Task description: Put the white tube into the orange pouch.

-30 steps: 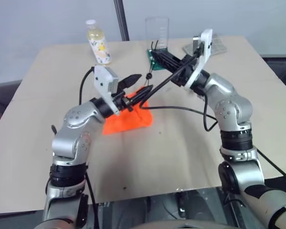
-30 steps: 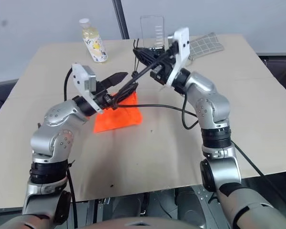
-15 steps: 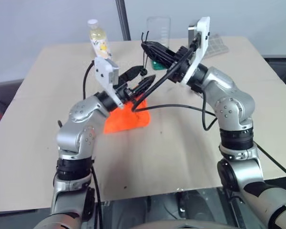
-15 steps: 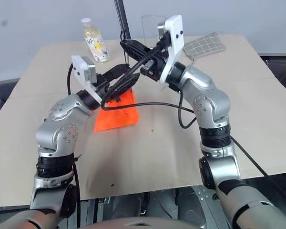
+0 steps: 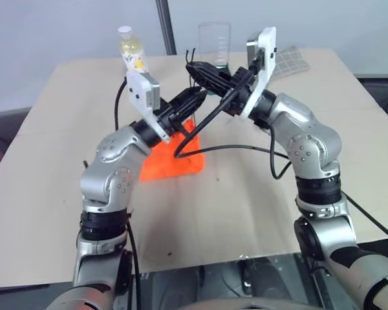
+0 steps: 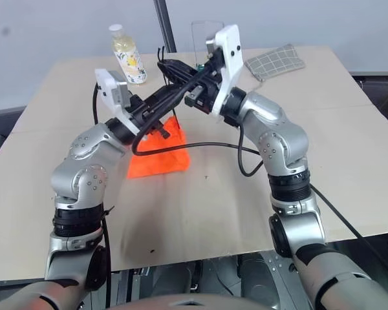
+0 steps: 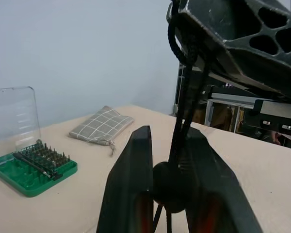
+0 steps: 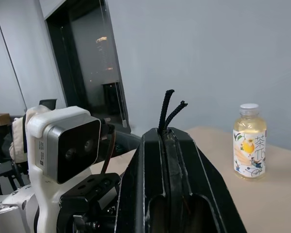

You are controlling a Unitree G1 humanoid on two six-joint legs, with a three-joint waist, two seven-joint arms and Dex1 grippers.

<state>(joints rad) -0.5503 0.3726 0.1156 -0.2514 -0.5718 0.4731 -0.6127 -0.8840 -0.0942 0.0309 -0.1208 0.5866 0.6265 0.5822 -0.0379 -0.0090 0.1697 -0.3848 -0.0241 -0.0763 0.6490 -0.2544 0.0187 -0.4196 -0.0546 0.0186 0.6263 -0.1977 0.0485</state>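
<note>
You've got one orange pouch [image 5: 173,161] on table [image 5: 246,194], one bottle [image 5: 133,55]. Left gripper [image 7: 170,187] pinching cord stopper [image 7: 169,187], right gripper [image 8: 167,141] clamped on two cord ends [image 8: 168,109].

Even, soft light; faint shadows on table [image 5: 246,194]; wrist views' foregrounds blurred.

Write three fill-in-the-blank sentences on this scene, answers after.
1. The pouch under the arms is ___.
2. The right end effector is shut on a black ___.
3. The bottle at the table's far edge holds ___ liquid.
Answers: orange; cord; yellow.
</note>
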